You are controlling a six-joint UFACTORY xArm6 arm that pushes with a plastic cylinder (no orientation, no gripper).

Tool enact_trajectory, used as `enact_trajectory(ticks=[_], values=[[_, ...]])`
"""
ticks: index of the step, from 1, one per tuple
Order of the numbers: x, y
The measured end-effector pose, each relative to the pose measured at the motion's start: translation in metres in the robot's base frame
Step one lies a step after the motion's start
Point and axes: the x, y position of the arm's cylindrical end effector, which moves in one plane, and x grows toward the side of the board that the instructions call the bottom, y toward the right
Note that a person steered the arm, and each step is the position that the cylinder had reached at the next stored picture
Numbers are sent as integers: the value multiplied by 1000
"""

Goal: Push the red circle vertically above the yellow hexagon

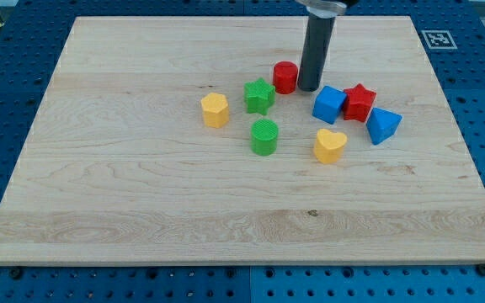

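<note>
The red circle [285, 77] stands on the wooden board above the middle of the view. My tip [309, 87] is right beside it on its right side, touching or nearly touching it. The yellow hexagon [215, 110] sits to the left of and lower than the red circle. A green star [259, 96] lies between the two, just lower left of the red circle.
A green circle [264, 136] sits below the green star. A blue cube [329, 103], a red star [359, 102] and a blue triangle block [383, 125] cluster to the right of my tip. A yellow heart [329, 145] lies below them. The board [125, 210] rests on a blue perforated table.
</note>
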Motion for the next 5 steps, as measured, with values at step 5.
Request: enact_trajectory(ticks=[5], values=[[-19,-31]])
